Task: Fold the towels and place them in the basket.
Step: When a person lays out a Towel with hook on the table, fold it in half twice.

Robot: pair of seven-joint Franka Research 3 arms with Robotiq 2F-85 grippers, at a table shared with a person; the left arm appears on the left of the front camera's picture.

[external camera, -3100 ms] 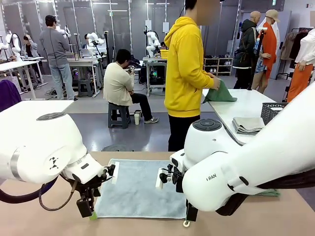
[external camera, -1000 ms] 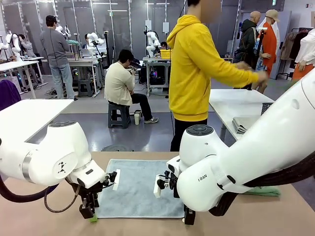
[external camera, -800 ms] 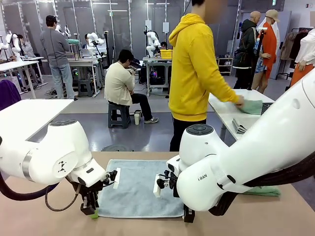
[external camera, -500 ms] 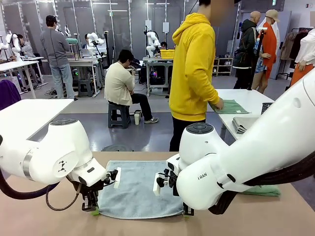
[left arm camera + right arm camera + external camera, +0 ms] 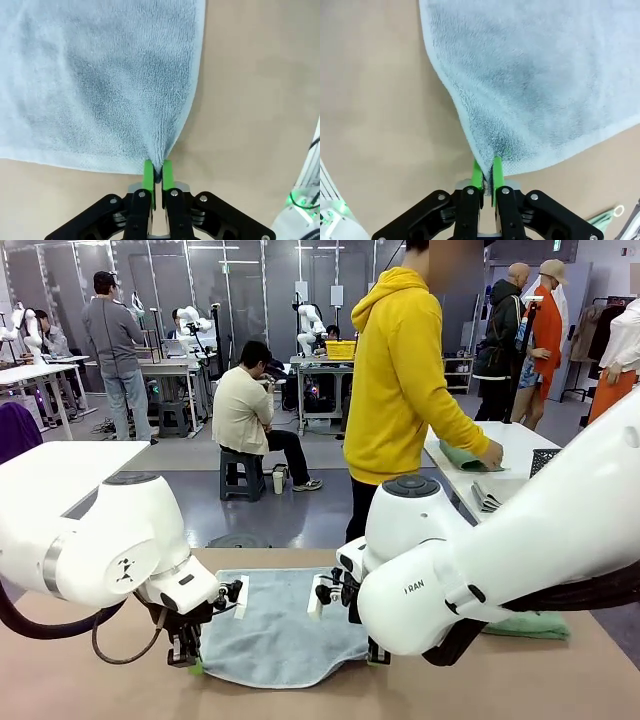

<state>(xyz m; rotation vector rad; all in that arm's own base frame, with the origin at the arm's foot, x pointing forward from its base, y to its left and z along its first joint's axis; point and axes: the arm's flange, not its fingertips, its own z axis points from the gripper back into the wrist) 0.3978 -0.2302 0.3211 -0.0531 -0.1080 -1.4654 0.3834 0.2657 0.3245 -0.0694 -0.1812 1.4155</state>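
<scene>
Currently, both towels are carried by the tan table [image 5: 80,685]. At its far side a person in a yellow hoodie [image 5: 400,380] is turned toward a second, white table [image 5: 520,440], with one hand [image 5: 491,454] pressed on a green cloth [image 5: 460,457] there. The dark mesh basket [image 5: 548,462] is seen on that white table, partly hidden by the right arm. A stack of folded grey towels [image 5: 490,498] is placed near it, at the same table's near edge.

The pale grey-blue towel [image 5: 280,625] is spread open between the two arms. It is mostly flat on the tan table, with its two near corners drawn into peaks. The mint green towel [image 5: 535,625] is laid on the tan table to the robot's right, largely hidden behind the right arm. Whether it is folded cannot be told. In the right wrist view its white loop [image 5: 618,209] is seen on the table, apart from the grey-blue towel.

The left gripper [image 5: 187,656] is set at the near left corner. In the left wrist view its green pads [image 5: 148,175] are pressed together on the corner's tip, with terry bunched between them. The right gripper [image 5: 375,652] is set at the near right corner. Its pads [image 5: 477,172] are likewise clamped on a pinch of that corner.
</scene>
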